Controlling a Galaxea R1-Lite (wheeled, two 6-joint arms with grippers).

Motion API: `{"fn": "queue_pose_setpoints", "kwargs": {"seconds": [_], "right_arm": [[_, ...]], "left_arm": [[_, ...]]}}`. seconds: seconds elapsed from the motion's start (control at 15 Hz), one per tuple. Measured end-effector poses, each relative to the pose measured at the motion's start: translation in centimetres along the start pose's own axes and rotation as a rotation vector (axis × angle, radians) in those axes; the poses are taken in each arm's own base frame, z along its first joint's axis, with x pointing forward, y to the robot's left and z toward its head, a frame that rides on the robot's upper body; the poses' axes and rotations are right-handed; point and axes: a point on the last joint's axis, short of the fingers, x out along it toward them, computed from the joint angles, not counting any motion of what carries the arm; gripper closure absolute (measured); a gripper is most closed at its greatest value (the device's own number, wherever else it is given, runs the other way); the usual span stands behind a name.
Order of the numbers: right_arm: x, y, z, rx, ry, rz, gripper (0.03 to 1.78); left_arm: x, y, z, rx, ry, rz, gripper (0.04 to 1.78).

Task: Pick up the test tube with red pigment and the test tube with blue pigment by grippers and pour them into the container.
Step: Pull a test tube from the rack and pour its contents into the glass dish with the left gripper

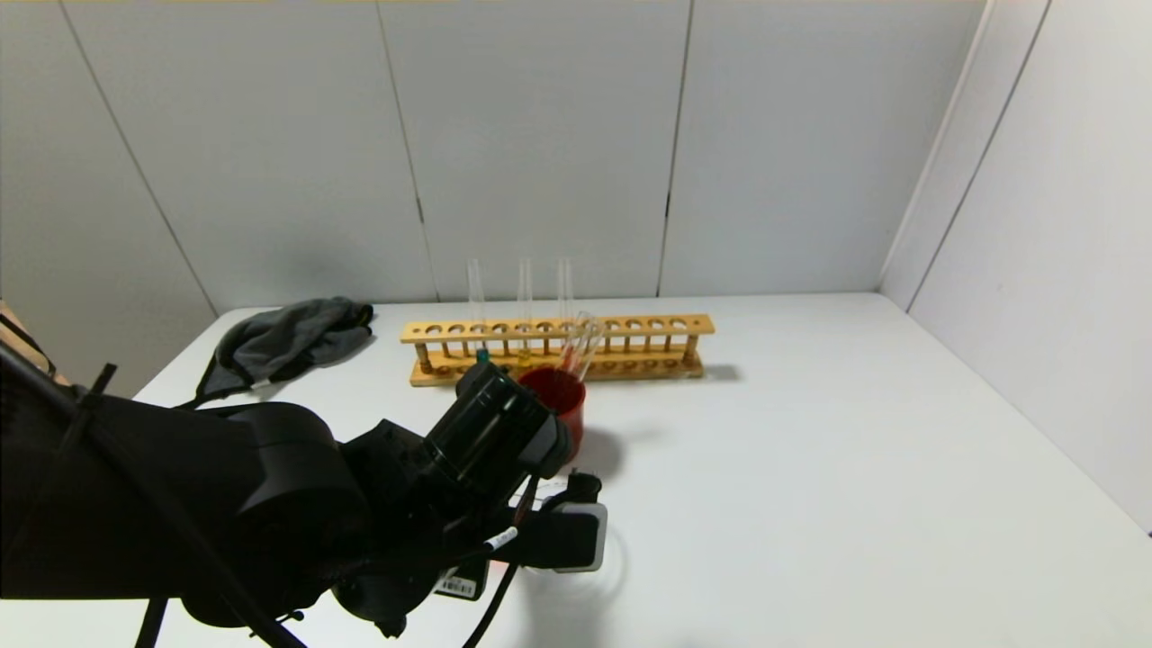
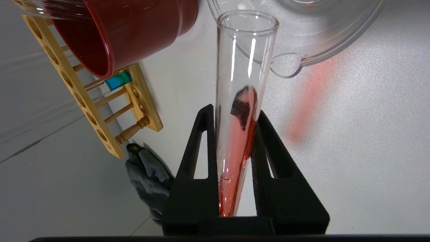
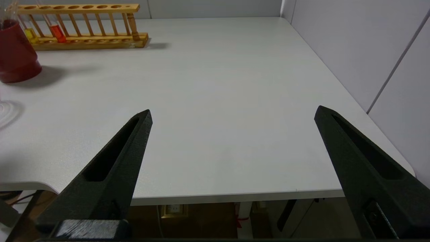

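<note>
White bench (image 1: 810, 468), walled on three sides. Your left gripper (image 2: 235, 134) is clenched on the red tube (image 2: 240, 111), tilted with its mouth near the beaker (image 2: 336, 43) handle. Your blue tube (image 2: 117, 80) stands in the rack (image 1: 558, 346), behind the red cup (image 1: 560, 400). Your right gripper (image 3: 231, 116) hangs spread wide at the bench's near edge.

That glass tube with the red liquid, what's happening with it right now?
The left end effector is shut on the slender clear glass tube of red liquid, tilted with its open mouth toward the low clear glass beaker. The red liquid has run partway along the tube. A teal-liquid tube sits in the wooden rack. The right end effector hangs open, away from the glassware.
</note>
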Motion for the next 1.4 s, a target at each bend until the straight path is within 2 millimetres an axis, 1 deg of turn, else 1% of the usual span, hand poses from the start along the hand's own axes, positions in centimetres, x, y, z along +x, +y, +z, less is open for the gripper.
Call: {"fn": "queue_pose_setpoints", "kwargs": {"seconds": [1.4], "right_arm": [[0.00, 0.00, 0.00, 0.000, 0.000, 0.000, 0.11]], "left_arm": [[0.38, -0.59, 0.50, 0.088, 0.073, -0.021, 1.49]]}}
